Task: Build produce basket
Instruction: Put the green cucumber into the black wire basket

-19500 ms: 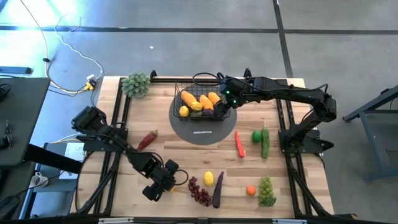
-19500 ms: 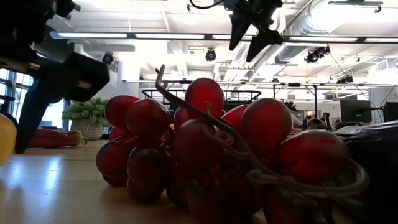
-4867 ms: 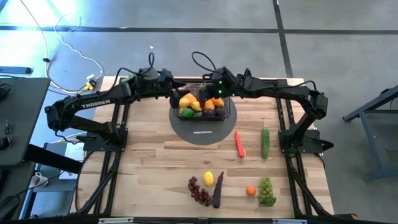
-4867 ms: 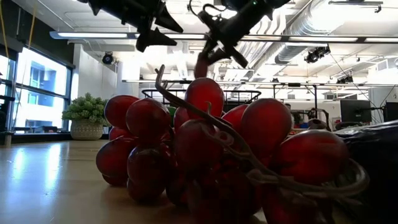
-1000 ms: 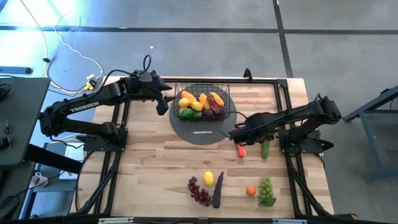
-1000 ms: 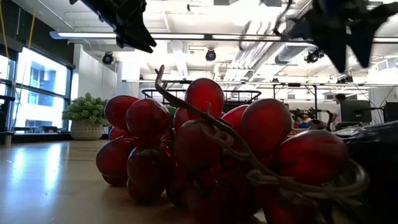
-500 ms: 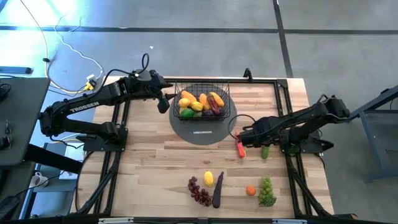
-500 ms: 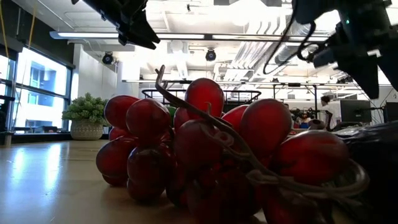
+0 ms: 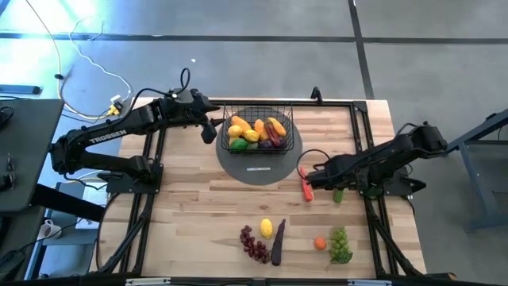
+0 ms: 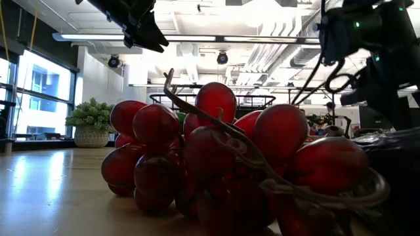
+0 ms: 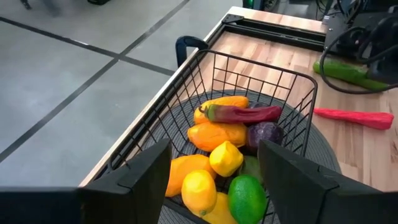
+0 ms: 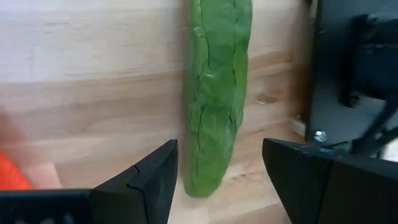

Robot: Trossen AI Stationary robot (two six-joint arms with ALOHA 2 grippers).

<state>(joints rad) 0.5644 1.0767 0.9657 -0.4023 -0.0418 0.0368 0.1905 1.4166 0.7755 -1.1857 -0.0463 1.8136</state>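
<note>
Your black wire-mesh basket [image 9: 259, 132] is roughly half filled; the right gripper [image 12: 217, 180], jaws open, hovers over the long green cucumber [image 12: 216, 93]; the left gripper [image 11: 214, 171] waits open beside the basket, with the carrot, lemon, grapes and eggplant left on the bench

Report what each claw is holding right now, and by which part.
Nothing is held. The right claw stands open over the cucumber, not yet gripping it; the left claw hovers open beside the basket.

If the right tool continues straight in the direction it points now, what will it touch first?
Most likely the green cucumber: it lies on the table between the open fingers of the right tool. Depth is unclear.
</note>
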